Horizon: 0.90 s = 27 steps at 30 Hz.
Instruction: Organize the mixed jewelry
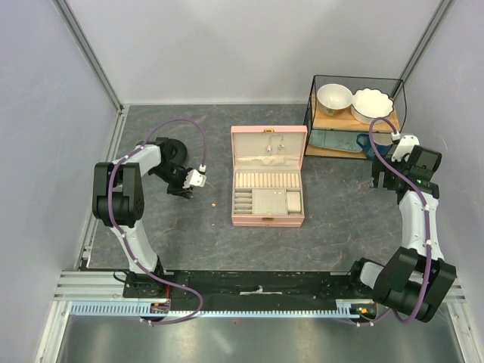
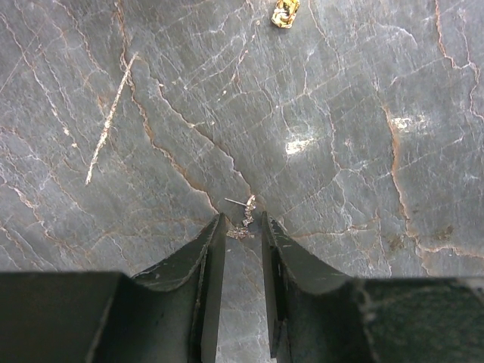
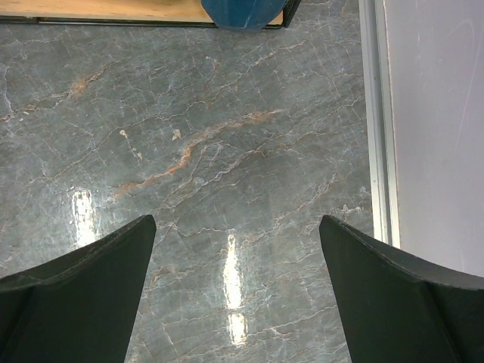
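Observation:
A tiny pale silvery earring (image 2: 243,223) lies on the grey stone table, right between the tips of my left gripper (image 2: 242,223). The jaws stand a narrow gap apart and do not pinch it. A small gold piece (image 2: 285,13) lies farther ahead; it also shows as a speck in the top view (image 1: 214,205). My left gripper (image 1: 198,179) is low over the table, left of the open pink jewelry box (image 1: 268,178). My right gripper (image 3: 237,227) is wide open and empty over bare table, seen at the far right in the top view (image 1: 380,178).
A black wire rack (image 1: 355,113) with two pale bowls stands at the back right. A black round joint of the left arm sits behind its gripper. A metal rail (image 3: 376,121) and a wall lie close to the right gripper. A thin pale streak (image 2: 110,121) marks the table.

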Motion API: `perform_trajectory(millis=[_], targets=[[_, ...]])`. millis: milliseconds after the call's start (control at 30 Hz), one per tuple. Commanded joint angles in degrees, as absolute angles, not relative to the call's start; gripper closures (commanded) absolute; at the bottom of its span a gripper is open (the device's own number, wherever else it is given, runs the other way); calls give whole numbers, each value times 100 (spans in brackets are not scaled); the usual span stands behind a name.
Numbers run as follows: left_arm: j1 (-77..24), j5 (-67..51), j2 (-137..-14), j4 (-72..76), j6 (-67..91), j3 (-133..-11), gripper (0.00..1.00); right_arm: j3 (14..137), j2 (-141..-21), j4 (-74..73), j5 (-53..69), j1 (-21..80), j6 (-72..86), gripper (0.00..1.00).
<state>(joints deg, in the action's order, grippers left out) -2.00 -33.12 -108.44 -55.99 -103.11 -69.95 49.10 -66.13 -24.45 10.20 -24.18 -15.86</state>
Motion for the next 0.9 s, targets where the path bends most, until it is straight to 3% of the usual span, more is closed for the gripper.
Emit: perform_trajectory(millis=[0,467,633,867], targets=[[-229,-3278,-10916,-5537,-10195,-7014,67,4913,-6504,-2320,1011,-2443,-1617,2],[-404,-3068,-10837,-5362,-10064,-6733,70,4922,-6504,-2320,1019,-2443,-1608,2],[-422,-2988,-10837,-5361,-10011,-6697,84,4913,-6487,-2320,1011,-2443,-1617,2],[-545,-2944,-10854,-5344,-9782,-6653,88,4896,-6469,-2320,1011,-2443,-1617,2]])
